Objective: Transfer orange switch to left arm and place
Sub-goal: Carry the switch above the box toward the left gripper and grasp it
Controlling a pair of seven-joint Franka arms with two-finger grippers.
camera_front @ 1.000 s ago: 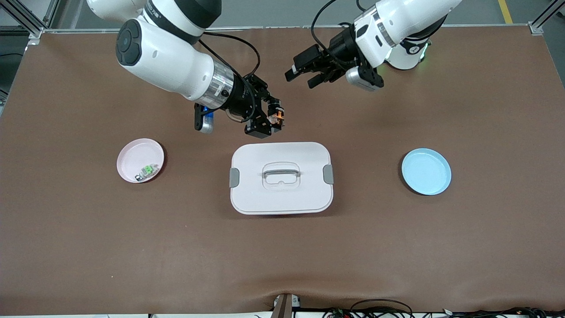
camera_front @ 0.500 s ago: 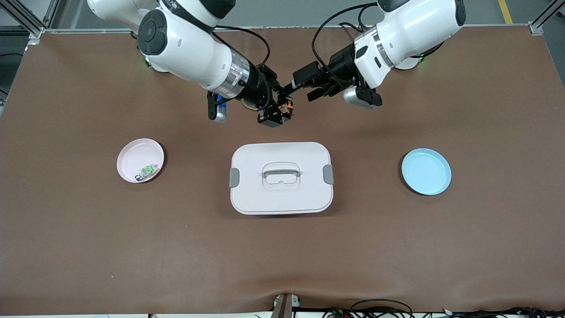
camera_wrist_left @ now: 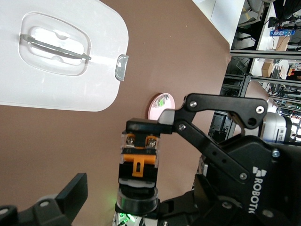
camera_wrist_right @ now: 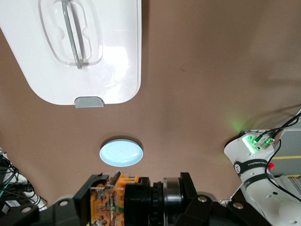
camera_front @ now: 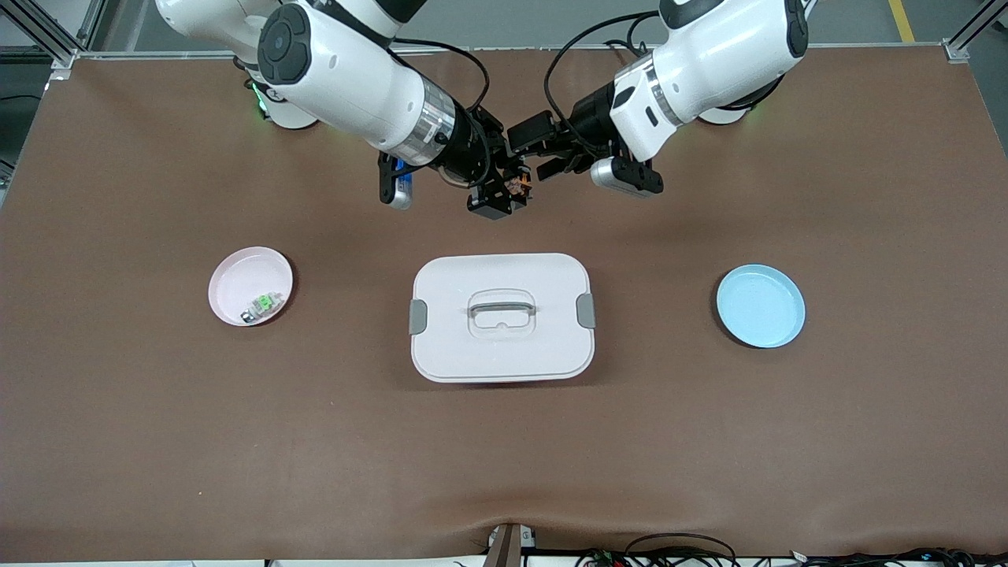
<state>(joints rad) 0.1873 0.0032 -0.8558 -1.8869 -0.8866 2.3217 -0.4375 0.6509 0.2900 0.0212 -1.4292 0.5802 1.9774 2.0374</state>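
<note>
Right claw (camera_front: 510, 191) grips orange switch (camera_front: 516, 187) above brown table (camera_front: 787, 441).

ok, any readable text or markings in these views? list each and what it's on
"ROBOTIQ", cut off by the picture's edge: white letters on the black body of the right gripper, seen in the left wrist view; it is shut on the orange switch.
Small dark round mark on the white base of the left arm, right wrist view: too small to read.
The box, both dishes and the table: no text to be seen.
</note>
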